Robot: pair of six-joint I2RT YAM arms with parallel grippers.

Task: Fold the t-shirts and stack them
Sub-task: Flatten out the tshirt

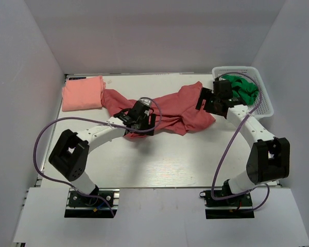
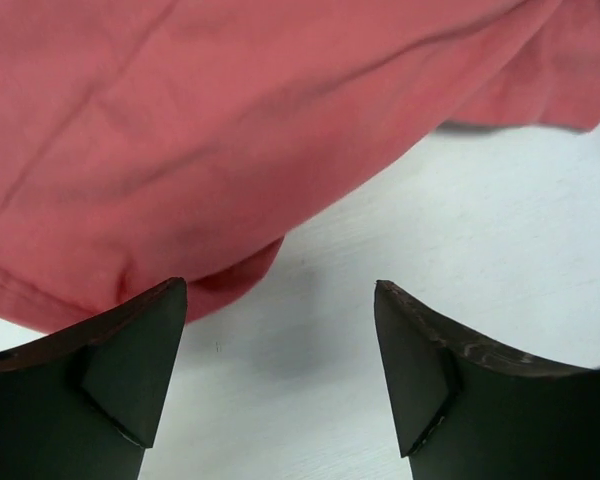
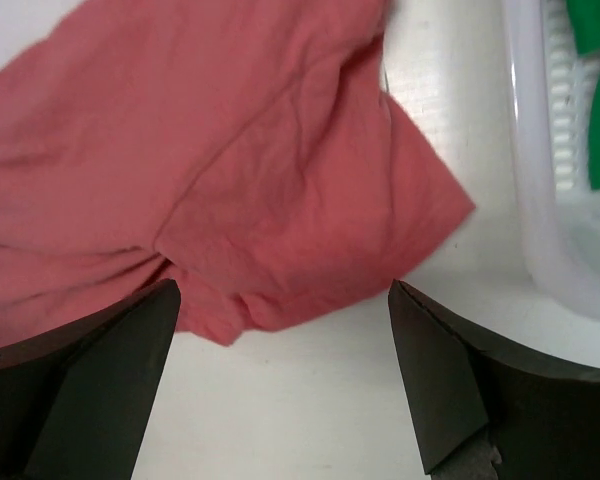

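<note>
A large brick-red t-shirt [image 1: 170, 108] lies crumpled and spread across the back middle of the white table [image 1: 159, 159]. A salmon-pink t-shirt [image 1: 82, 92] rests folded at the back left, its right edge touching the red one. My left gripper [image 1: 140, 117] hovers over the red shirt's near left edge. In the left wrist view it [image 2: 280, 290] is open, with bare table between the fingers and the red cloth [image 2: 230, 130] just beyond. My right gripper [image 1: 210, 100] sits at the shirt's right end. It [image 3: 283, 285] is open too, and the shirt's corner [image 3: 280, 170] lies just ahead.
A white plastic basket [image 1: 268, 103] holding green cloth [image 1: 244, 88] stands at the back right, close beside my right gripper; its wall [image 3: 540, 200] shows in the right wrist view. White walls enclose the table on three sides. Purple cables loop off both arms.
</note>
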